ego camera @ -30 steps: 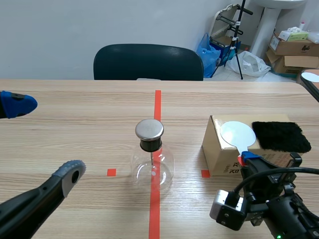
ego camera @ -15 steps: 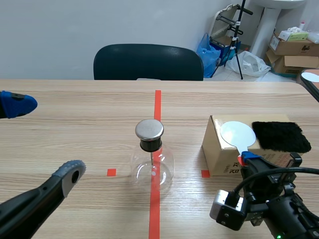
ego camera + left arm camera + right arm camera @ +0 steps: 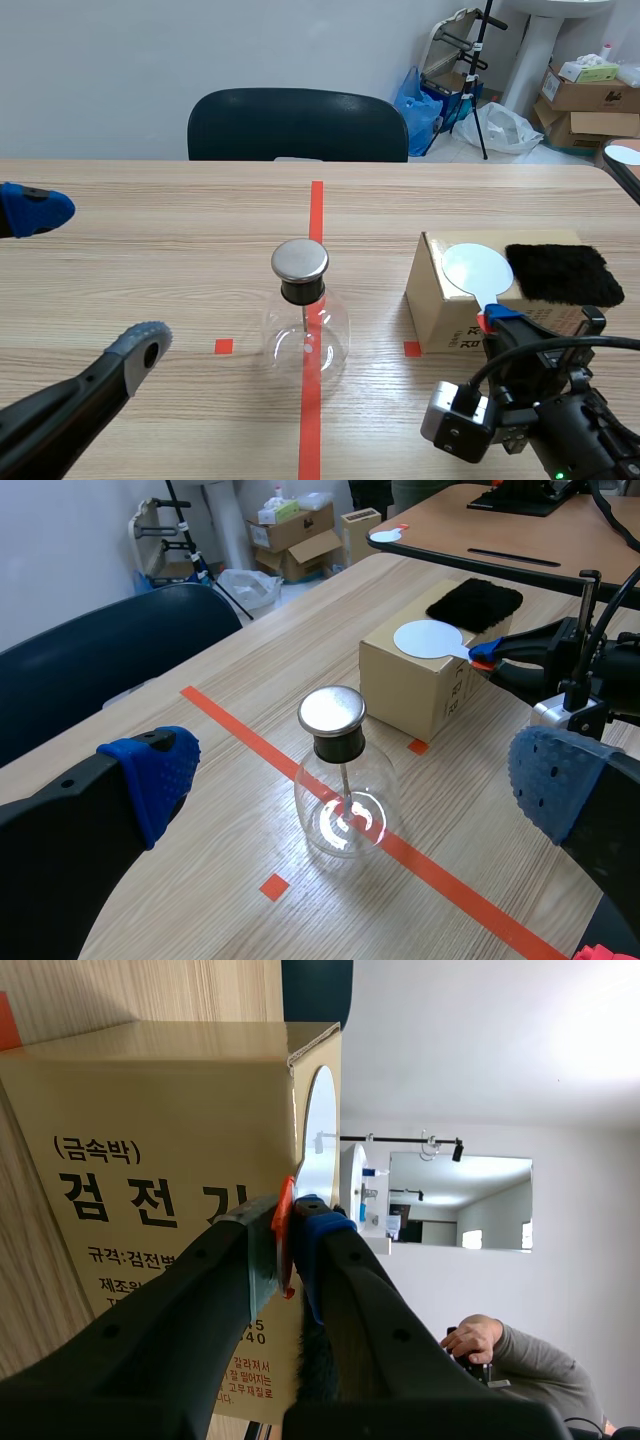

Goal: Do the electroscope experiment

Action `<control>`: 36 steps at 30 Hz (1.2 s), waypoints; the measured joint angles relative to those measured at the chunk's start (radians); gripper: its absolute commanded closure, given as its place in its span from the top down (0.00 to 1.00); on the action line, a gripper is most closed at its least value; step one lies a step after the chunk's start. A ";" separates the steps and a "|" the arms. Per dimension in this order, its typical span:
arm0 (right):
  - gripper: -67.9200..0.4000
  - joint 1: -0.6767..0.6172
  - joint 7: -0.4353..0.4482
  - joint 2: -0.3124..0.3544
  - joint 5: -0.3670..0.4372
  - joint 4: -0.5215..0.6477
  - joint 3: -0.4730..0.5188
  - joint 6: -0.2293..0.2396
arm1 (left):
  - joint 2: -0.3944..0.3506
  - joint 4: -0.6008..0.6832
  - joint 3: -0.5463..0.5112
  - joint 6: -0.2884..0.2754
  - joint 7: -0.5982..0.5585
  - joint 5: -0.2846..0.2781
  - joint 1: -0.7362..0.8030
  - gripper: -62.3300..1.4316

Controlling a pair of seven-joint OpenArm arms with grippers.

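The table (image 3: 150, 270) is your largest surface. Your left claw (image 3: 88, 280) hangs over its left part, fingers spread wide apart and holding nothing. Next in size is the cardboard box (image 3: 440, 315), standing to the right of the centre tape line and apart from the electroscope (image 3: 305, 335). The electroscope is a round clear glass flask sitting on that line, with a black stopper, a flat metal cap (image 3: 299, 259) and a thin rod hanging inside. Treat it as fragile, smooth and probably light enough to skid or tip. Meet only the cap, gently and from above, and keep both arms away from the glass. On the box top, toward its right end, lies a black furry cloth (image 3: 556, 273). It looks soft and limp, so expect it to slide or bunch under rubbing unless you press straight down. Just beside it, flat on the box, lies the white disc (image 3: 476, 268) of a paddle, which appears thin, stiff and very light. Its small orange-red handle (image 3: 284, 1245) juts past the box's near edge, and your right claw (image 3: 290, 1230) is clamped on it, pads squeezing from both sides. That seems the right place to hold it, since it keeps the pads off the plate. A handle this slim may twist in the grip, though, so lift slowly.
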 measured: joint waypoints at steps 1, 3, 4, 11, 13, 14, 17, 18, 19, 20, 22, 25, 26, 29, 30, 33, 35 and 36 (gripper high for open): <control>0.02 0.000 0.000 0.000 0.000 0.000 0.000 0.000 | 0.000 0.000 0.000 0.000 0.000 0.000 0.000 1.00; 0.02 0.000 0.000 0.000 0.000 0.000 0.000 0.000 | 0.000 0.000 0.000 0.000 0.000 0.000 0.000 1.00; 0.02 0.000 0.000 0.000 0.000 0.000 0.000 0.000 | 0.000 0.000 0.000 0.000 0.000 0.000 0.000 1.00; 0.02 0.000 0.000 0.000 0.000 0.000 0.000 0.000 | 0.000 0.000 0.000 0.000 0.000 0.000 0.000 1.00; 0.02 0.000 0.000 0.000 0.000 0.000 0.000 0.000 | 0.000 0.000 0.000 0.000 0.000 0.000 0.000 1.00; 0.02 0.000 0.000 0.000 0.000 0.000 0.000 0.000 | 0.000 0.000 0.000 0.000 0.000 0.000 0.000 1.00; 0.02 0.000 0.000 0.000 0.000 0.000 0.000 0.000 | 0.000 0.000 0.000 0.000 0.000 0.000 0.000 1.00; 0.02 0.000 0.000 0.000 0.000 0.000 0.000 0.000 | 0.000 0.000 0.000 0.000 0.000 0.000 0.000 1.00; 0.02 0.000 0.000 0.000 0.000 0.000 0.000 0.000 | 0.000 0.000 0.000 0.000 0.000 0.000 0.000 1.00; 0.02 0.000 0.000 0.000 0.000 0.000 0.000 0.000 | 0.000 0.000 0.000 0.000 0.000 0.000 0.000 1.00; 0.02 0.000 0.000 0.000 0.000 0.000 0.000 0.000 | 0.000 0.000 0.000 0.000 0.000 0.000 0.000 1.00; 0.02 0.000 0.000 0.000 0.000 0.000 0.000 0.000 | 0.000 0.000 0.000 0.000 0.000 0.000 0.000 1.00; 0.02 0.000 0.000 0.000 0.000 0.000 0.000 0.000 | 0.000 0.000 0.000 0.000 0.000 0.000 0.000 1.00; 0.02 0.000 0.000 0.000 0.000 0.000 0.000 0.000 | 0.000 0.000 0.000 0.000 0.000 0.004 0.000 1.00; 0.02 0.000 0.000 0.000 0.000 0.000 0.000 0.000 | 0.000 0.000 0.000 0.000 0.000 0.004 0.000 1.00; 0.02 0.000 0.000 0.000 0.000 0.000 0.000 0.000 | 0.000 0.000 0.000 0.000 0.000 0.004 0.000 1.00; 0.02 0.000 -0.009 0.000 -0.001 0.000 0.000 0.000 | 0.000 0.000 0.000 0.000 0.000 0.004 0.000 1.00; 0.02 0.000 -0.017 0.000 -0.006 0.000 0.000 0.000 | 0.000 0.000 0.000 0.000 0.000 0.004 0.000 1.00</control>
